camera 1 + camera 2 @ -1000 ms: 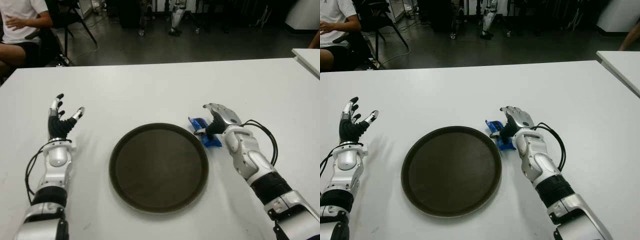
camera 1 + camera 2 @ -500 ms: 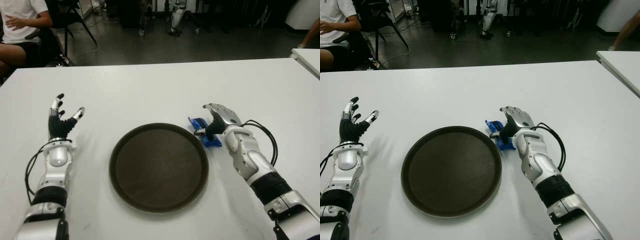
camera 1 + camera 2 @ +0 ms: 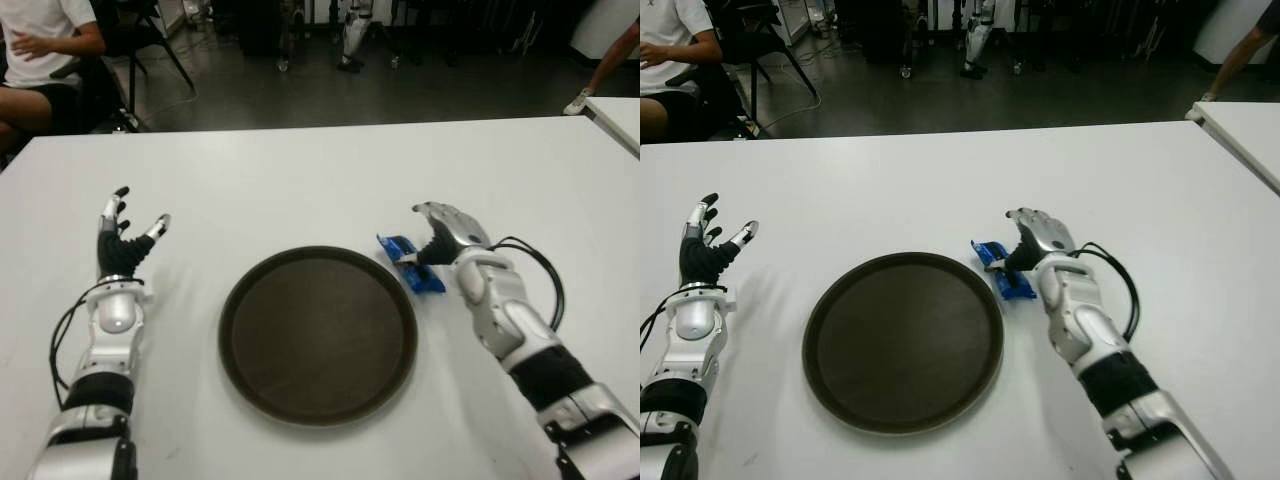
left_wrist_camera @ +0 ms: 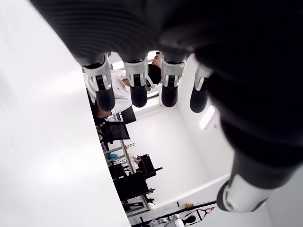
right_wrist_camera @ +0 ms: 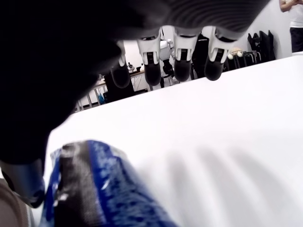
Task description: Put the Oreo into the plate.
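Your right robot hand [image 3: 440, 232] sits just right of the Oreo [image 3: 410, 262], a blue pack lying on the desk [image 3: 320, 175] against the right rim of the plate [image 3: 318, 335]; its fingers are extended above the pack and its thumb is beside it, nothing clamped yet. The pack's long axis runs from far-left to near-right, so close across its narrow width, then carry it left. Your left robot hand [image 3: 122, 240] shows far left of the plate, fingers spread and empty.

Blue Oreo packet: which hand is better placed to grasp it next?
Right hand: it sits over the blue Oreo packet beside the round brown plate. Left hand is open, across the plate.
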